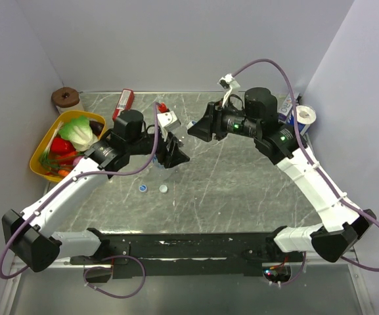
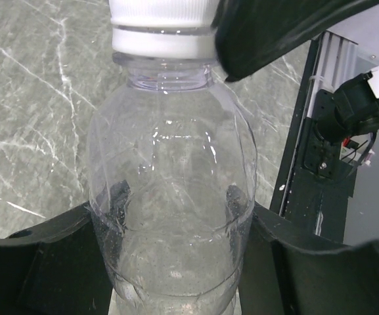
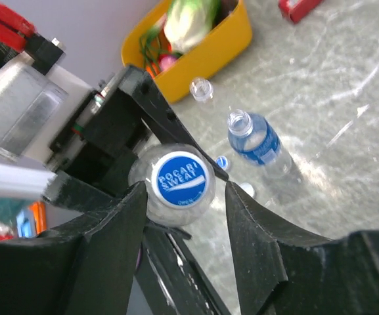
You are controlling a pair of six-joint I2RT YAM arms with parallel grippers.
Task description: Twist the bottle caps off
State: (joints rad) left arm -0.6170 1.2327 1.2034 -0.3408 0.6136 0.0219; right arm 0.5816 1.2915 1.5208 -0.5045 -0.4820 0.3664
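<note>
Blue cap on bottle clamped aloft in closed left gripper, loosely flanked by part-open right gripper: expect slipping if turned before squeezing, or bottle spinning in left hold.

**Q:** What frames the scene?

**A:** A grey, marble-patterned table, veined and scratched with white, boxed in on three sides by plain pale walls: a back wall, a left wall and a right wall.

**Q:** And the light?

**A:** Soft and even. It gives the walls a faint lilac cast and puts a dull sheen on the table's top. A scuffed black strip runs along the near edge.
</note>
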